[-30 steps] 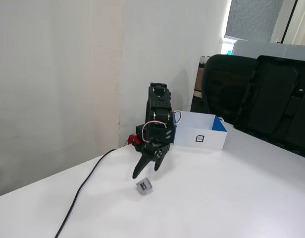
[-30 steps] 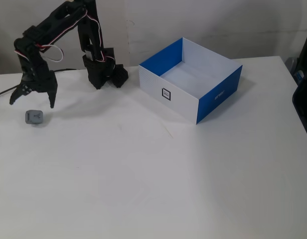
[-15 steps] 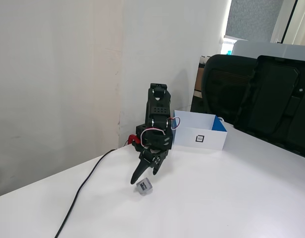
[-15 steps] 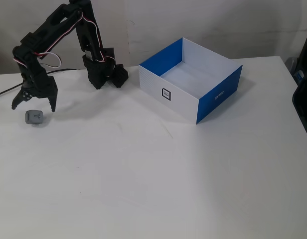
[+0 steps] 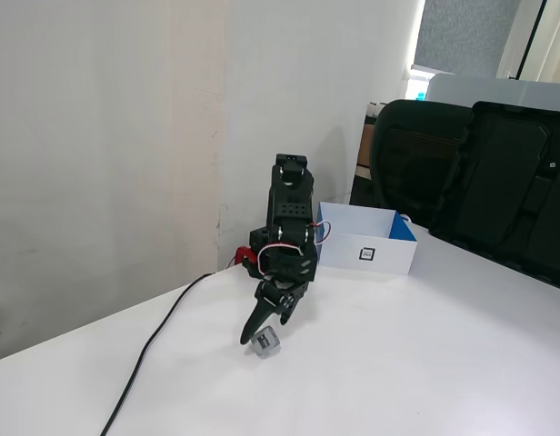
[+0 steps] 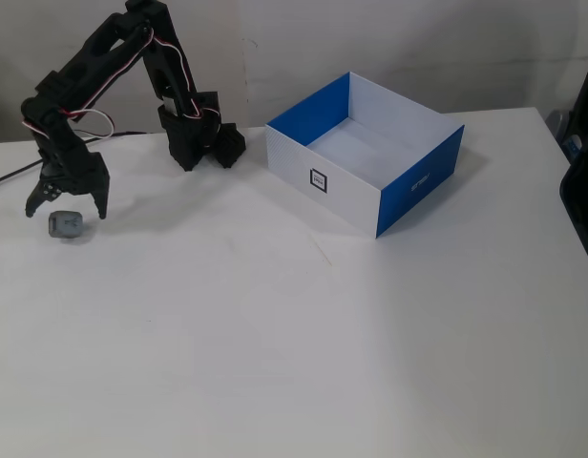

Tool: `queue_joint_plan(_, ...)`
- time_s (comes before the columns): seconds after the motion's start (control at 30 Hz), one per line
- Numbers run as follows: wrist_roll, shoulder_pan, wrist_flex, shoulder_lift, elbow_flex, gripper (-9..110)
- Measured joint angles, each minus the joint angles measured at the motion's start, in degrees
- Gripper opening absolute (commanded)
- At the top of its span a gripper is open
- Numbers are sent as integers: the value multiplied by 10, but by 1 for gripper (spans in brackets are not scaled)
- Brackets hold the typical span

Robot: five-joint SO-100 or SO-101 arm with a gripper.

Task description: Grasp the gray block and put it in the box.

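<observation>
So the black arm is reaching way out from its base and pointing the fingers (image 6: 65, 209) straight down at the white worktop (image 6: 294, 334). The fingers are spread wide open and aren't gripping anything. The gray block (image 6: 65, 225) is sitting on the worktop right under the gap between the two tips; in the fixed view from the front, one tip is hanging just to its left and the other just to its right, both a touch higher in the picture than the block. I can't tell whether either tip is actually touching it or just hovering close.

In the other fixed view, from the side, the fingers (image 5: 266, 329) are overlapping the block (image 5: 265, 343) a bit, with the longer tip coming down along its left side, nearly to the worktop (image 5: 398, 363).

The box (image 6: 365, 153) is standing well off to the right of the fingers in the front view, open top up, blue and white inside and outside, with its little black-and-white tag (image 6: 318, 179) facing the camera. From the side view the box (image 5: 367, 239) is sitting behind the arm, near a black office chair (image 5: 416, 163). A black cable (image 5: 157, 341) is trailing across the worktop to the left of the fingers.
</observation>
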Motion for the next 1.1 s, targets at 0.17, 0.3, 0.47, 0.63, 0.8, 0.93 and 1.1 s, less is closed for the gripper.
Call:
queue_joint_plan(0.17, 0, 9, 0, -8, -12, 41)
queue_joint_plan(0.3, -1, 6, 0, -21, -20, 39)
queue_joint_plan(0.47, -1, 7, -1, -26, -27, 33)
queue_joint_plan(0.63, -7, 7, 10, -26, -38, 19)
queue_joint_plan(0.8, -17, 7, 22, -45, -54, 5)
queue_joint_plan(0.93, -22, 7, 40, -68, -82, 0)
queue_joint_plan(1.1, -23, 7, 53, -80, -100, 0)
